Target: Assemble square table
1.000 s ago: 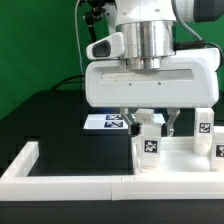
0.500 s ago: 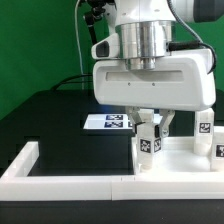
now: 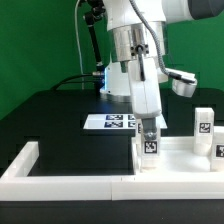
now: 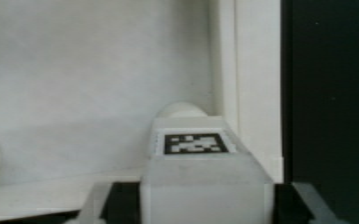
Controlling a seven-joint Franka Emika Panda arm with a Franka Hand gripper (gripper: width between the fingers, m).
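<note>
1. The gripper (image 3: 149, 127) hung over the near corner of the white plastic square panel with a raised rim (image 3: 178, 160), fingers pointing down.
2. Its jaws were clamped on a short white block leg with a black-and-white square tag (image 3: 150, 146); the wrist view showed the same leg (image 4: 195, 150) between the finger pads (image 4: 105, 200), tag facing the camera.
3. The leg stood upright at the panel's corner, on the exterior view's left side of the panel; whether it was seated or only resting there could not be told.
4. Two more tagged white legs (image 3: 204, 122) stood toward the exterior view's right, one of them cut by the frame edge.
5. The flat strip of printed tags (image 3: 110, 122) lay on the black table (image 3: 50, 115) behind the panel, and the long white L-shaped border wall (image 3: 60, 178) ran along the front.
6. Handling judgement: the leg looked light, rigid and smooth, so likely slippery; the flat side faces gave the best hold.
7. The panel looked stiff and light too, and might shift if pushed sideways.
</note>
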